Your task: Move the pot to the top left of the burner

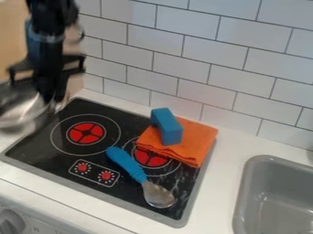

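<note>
black arm [51,18] at upper left, near upright; gripper [52,93] beneath, pointing down

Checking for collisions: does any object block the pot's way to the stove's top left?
Nothing visible does: the gripper is at the pot, and the spoon, orange cloth and blue block lie farther right.

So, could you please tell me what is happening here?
A robot arm has its claw at the metal pot, to the left of the stove's red rings; it grips the pot. A spoon lies on the stove, and a blue block rests on an orange cloth.
</note>
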`<state>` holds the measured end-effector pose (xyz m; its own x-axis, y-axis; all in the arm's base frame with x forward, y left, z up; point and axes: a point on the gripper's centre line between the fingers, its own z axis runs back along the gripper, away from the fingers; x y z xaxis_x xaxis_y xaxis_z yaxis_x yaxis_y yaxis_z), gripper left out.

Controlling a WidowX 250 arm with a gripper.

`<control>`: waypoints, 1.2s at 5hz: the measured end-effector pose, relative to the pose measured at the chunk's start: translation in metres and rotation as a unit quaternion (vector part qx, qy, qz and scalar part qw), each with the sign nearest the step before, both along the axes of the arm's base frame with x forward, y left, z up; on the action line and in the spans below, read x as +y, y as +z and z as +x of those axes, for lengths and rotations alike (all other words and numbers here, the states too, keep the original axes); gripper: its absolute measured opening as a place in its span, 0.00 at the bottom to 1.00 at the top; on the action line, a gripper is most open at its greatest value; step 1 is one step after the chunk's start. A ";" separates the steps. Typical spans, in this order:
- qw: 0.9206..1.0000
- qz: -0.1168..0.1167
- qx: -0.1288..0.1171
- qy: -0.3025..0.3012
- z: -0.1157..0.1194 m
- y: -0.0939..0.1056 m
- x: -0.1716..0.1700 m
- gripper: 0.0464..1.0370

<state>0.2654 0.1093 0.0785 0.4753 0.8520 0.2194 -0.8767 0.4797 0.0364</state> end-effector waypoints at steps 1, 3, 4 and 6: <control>1.000 -0.021 0.003 -0.009 0.015 -0.003 -0.007 0.02; 0.999 -0.026 -0.001 -0.044 0.056 -0.009 -0.018 0.02; 0.998 -0.029 0.000 -0.047 0.068 -0.016 -0.023 0.02; 0.996 -0.022 0.015 -0.080 0.084 -0.034 -0.038 0.02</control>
